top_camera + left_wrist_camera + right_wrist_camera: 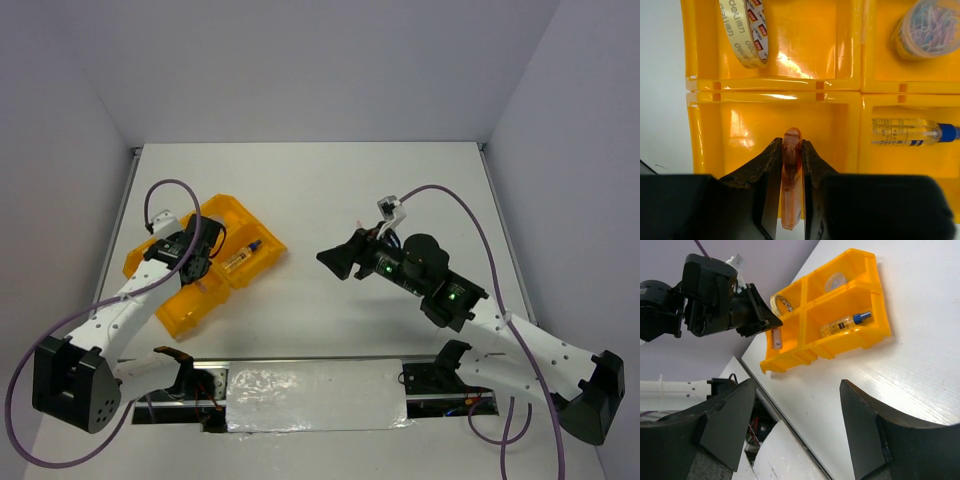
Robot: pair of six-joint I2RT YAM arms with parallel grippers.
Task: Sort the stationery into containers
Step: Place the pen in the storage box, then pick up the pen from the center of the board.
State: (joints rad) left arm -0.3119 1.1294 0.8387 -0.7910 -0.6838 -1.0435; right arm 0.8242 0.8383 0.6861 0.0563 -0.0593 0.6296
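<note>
Pinching orange pen point(791, 190) between left fingers point(775, 152), dangling it over tray point(775, 92) compartment adjoining those housing tape point(742, 30) and tube point(905, 131), diagonal to jar point(927, 27). Spreading right fingers point(727, 420) wide, gripping nothing, hovering above white surface point(920, 365) beside tray.

The orange piece point(791, 200) in my left gripper point(791, 147) hangs over a bare tray point(775, 86) compartment, walled all round. Tape ring point(742, 32), jar point(929, 27) and tube point(905, 132) occupy the other three. Right gripper point(797, 410): open table point(920, 365) below.
</note>
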